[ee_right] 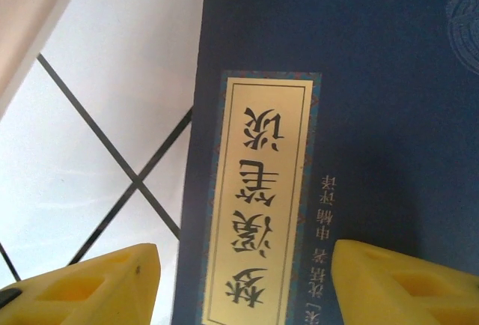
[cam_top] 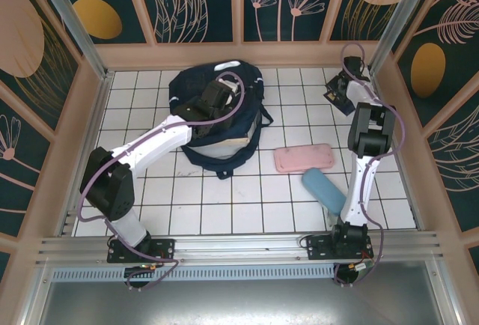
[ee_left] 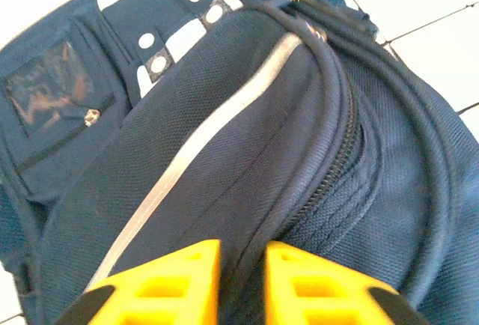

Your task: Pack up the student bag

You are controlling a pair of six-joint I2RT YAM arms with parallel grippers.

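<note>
Navy bag (cam_top: 187, 85) lay on the tiles (cam_top: 224, 205), far and left of centre, with the left arm (cam_top: 150, 145) stretched over it. From the left wrist, the left gripper (ee_left: 243, 248) sat against the bag's fabric, fingers narrowly parted. From the right wrist, the right gripper (ee_right: 245, 254) was spread wide above a navy book (ee_right: 359, 78).

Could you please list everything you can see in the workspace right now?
student bag: one, dark navy with white stripes, far left-centre of the table
book: one, navy with a yellow label, far right corner
flat case: one, pink, right of the bag
pouch: one, light blue, just nearer than the case
table: one, white tiles
left fingers: two, yellow, close together on the bag fabric
right fingers: two, yellow, wide apart over the book
</note>
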